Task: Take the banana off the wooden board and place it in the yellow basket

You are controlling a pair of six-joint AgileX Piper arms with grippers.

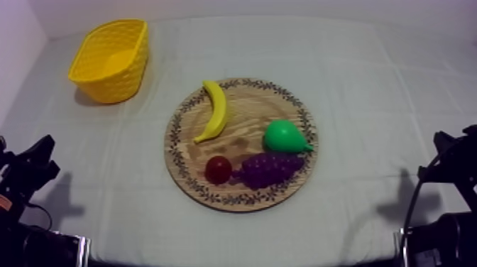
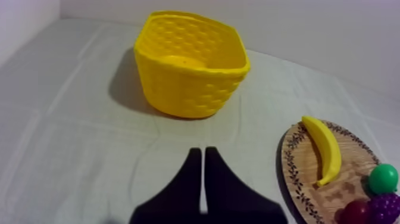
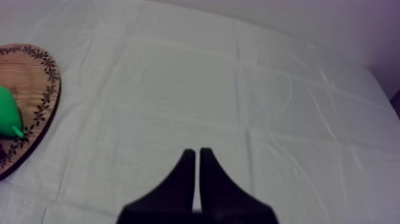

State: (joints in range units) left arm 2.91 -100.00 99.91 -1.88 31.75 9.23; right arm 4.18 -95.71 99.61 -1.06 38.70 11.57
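Banana (image 1: 214, 110) lies on wooden board (image 1: 248, 138), untouched; yellow basket (image 1: 113, 89) well apart, far left. Left gripper (image 2: 203, 155) and right gripper (image 3: 197, 154) both clenched on nothing.

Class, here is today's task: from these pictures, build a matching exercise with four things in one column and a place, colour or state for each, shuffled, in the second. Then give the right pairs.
Column A
1. banana
2. pear
3. yellow basket
4. left gripper

Column B
a. green, on the board, at its side away from the basket
b. shut on nothing
c. standing on the cloth, off the board
d. lying on the board, at its side nearest the basket

Pairs: 1-d, 2-a, 3-c, 4-b
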